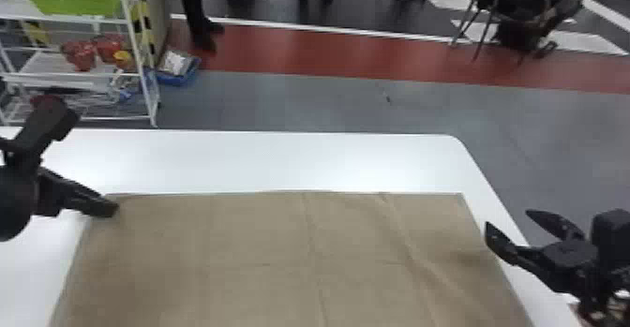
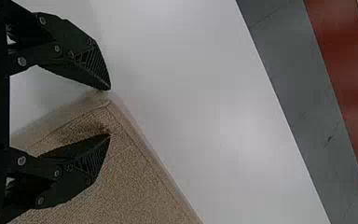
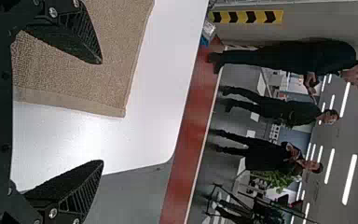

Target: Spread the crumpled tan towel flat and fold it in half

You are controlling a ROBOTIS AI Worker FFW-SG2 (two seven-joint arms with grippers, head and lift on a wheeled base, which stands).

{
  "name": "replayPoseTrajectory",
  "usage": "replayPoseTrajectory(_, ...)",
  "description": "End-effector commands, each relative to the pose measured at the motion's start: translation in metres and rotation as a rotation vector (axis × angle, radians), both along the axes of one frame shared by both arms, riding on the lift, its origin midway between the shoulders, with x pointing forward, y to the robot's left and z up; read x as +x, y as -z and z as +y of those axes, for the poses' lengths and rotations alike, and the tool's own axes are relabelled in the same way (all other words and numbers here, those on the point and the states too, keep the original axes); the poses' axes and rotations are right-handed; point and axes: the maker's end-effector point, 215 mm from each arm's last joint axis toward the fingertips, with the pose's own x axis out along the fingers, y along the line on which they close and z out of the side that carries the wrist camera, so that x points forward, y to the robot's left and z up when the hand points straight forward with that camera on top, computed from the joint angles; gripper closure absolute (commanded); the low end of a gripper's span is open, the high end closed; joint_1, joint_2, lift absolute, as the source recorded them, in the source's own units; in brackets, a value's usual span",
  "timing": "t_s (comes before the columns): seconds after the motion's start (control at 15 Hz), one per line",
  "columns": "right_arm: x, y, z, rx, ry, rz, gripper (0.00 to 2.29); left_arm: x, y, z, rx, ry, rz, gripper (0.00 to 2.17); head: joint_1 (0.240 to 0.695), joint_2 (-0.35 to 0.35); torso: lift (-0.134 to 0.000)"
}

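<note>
The tan towel (image 1: 243,237) lies almost flat on the counter (image 1: 262,162), spreading apparently nearly done and the half-fold yet to make, the left gripper (image 2: 109,112) open at its far-left corner, the right gripper (image 3: 102,112) wide.

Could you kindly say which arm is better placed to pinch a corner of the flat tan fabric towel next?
Probably the left: the open black left gripper has fingertips either side of the towel's far left corner, whereas the right gripper hangs past the towel's right edge in the head view.
</note>
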Motion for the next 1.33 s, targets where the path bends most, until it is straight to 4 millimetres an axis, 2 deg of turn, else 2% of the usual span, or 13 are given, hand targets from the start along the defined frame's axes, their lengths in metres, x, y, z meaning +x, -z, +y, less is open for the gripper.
replayPoseTrajectory(0.0,0.001,0.001,0.001,0.001,0.0,0.001,0.13,-0.001,0.0,0.0,0.0,0.0,0.001,0.85,0.695,-0.206,-0.123)
replayPoseTrajectory(0.2,0.001,0.001,0.001,0.003,-0.001,0.001,0.13,-0.004,0.002,-0.002,-0.001,0.004,0.004,0.94,0.695,-0.207,-0.123)
replayPoseTrajectory(0.33,0.009,-0.002,-0.002,0.01,0.006,-0.009,0.13,-0.007,0.004,-0.004,-0.003,0.007,0.002,0.94,0.695,-0.208,-0.123)
replayPoseTrajectory(0.47,0.024,-0.004,-0.008,0.033,0.025,-0.009,0.13,-0.009,0.001,-0.005,0.005,0.01,-0.006,0.94,0.695,-0.21,-0.123)
replayPoseTrajectory(0.6,0.046,0.006,-0.014,0.087,0.054,0.028,0.14,-0.011,-0.005,-0.007,-0.002,0.015,-0.014,0.94,0.695,-0.216,-0.123)
replayPoseTrajectory(0.87,0.085,0.023,-0.012,0.107,0.054,0.063,0.14,-0.019,-0.003,-0.007,-0.006,0.01,-0.016,0.94,0.695,-0.22,-0.123)
replayPoseTrajectory(1.07,0.103,0.041,-0.005,0.136,0.042,0.098,0.16,-0.021,-0.002,-0.008,-0.007,0.013,-0.014,0.94,0.695,-0.212,-0.123)
replayPoseTrajectory(1.27,0.115,0.048,0.0,0.14,0.032,0.113,0.19,-0.023,-0.003,-0.009,-0.008,0.019,-0.017,0.94,0.695,-0.2,-0.123)
